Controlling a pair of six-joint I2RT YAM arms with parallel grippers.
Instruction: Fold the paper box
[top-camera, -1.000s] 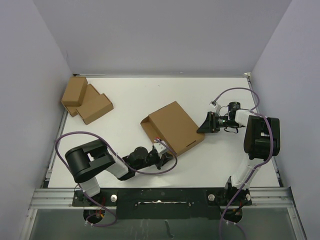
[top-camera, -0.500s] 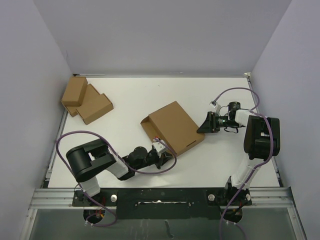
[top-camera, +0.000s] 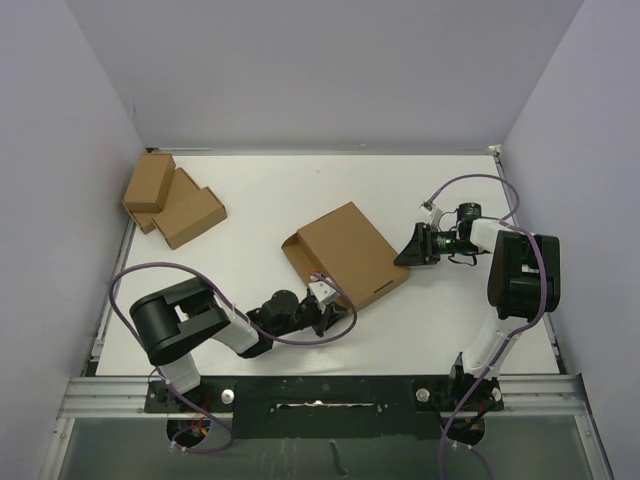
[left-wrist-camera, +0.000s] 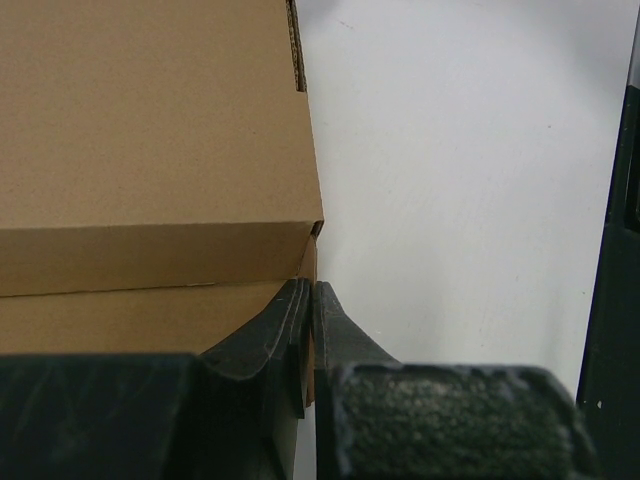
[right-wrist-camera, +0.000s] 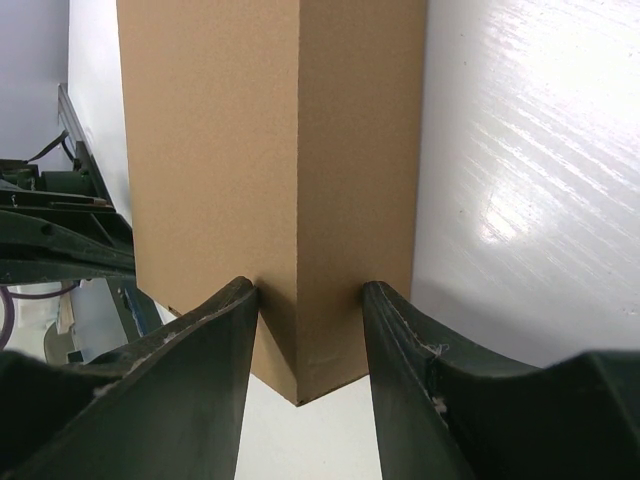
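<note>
- At about 10 o'clock on the white table (top-camera: 270, 190), well clear of both arms, two smaller cardboard boxes (top-camera: 172, 200) lay touching, one partly on top of the other.
- The left arm's purple cable (top-camera: 130, 285) looped out at 9 o'clock, over the table's left edge.
- The left gripper (top-camera: 327, 298) met the paper box at its 7 o'clock corner. From above we could not read the jaws. The left wrist view showed the left gripper (left-wrist-camera: 308, 290) pressed closed, with a thin sliver of cardboard pinched between its fingers (left-wrist-camera: 265, 335).
- The paper box (top-camera: 345, 255) lay near the table's middle as a shallow, rectangular box, still open along its left side, turned askew. The overhead view showed its whole lid; the left wrist view added the lid's front edge (left-wrist-camera: 150, 255) overhanging the wall below.
- The right gripper (top-camera: 405, 258) held the box's 3 o'clock corner. In the right wrist view the right gripper (right-wrist-camera: 310, 290) straddled that vertical corner, each of its fingers (right-wrist-camera: 215, 345) touching a cardboard face.
- Nothing else lay between the arms and the box.
</note>
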